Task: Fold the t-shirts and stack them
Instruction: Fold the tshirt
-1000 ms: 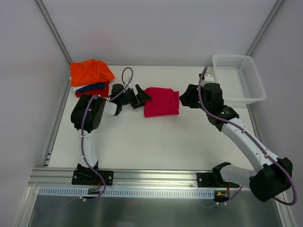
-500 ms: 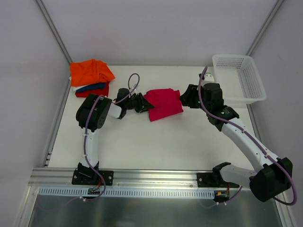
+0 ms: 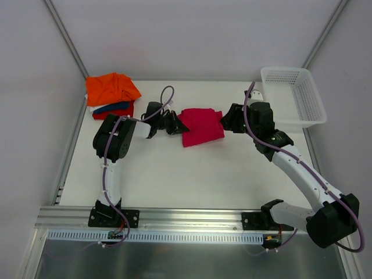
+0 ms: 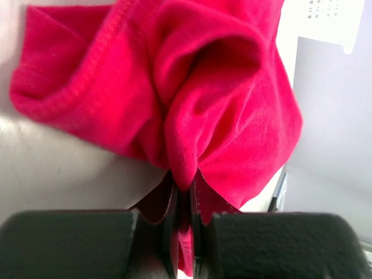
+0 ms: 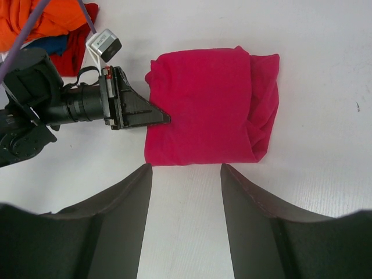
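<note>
Across the white table [image 3: 174,180] I see the white mesh basket [image 3: 302,121] at the far right corner. Near the middle lies the folded magenta-pink t-shirt [image 3: 203,128], slightly skewed, between my two grippers. At the far left corner the orange t-shirt [image 3: 111,88] sits on top of the dark blue t-shirt [image 3: 109,107] and the red t-shirt [image 3: 121,113], a loose pile well apart from the pink one. My left gripper [image 4: 185,200] has its jaws pinched tight on a bunched fold at the pink shirt's left edge. My right gripper [image 5: 186,174] hovers just beside the shirt's right edge, jaws half open and holding nothing.
</note>
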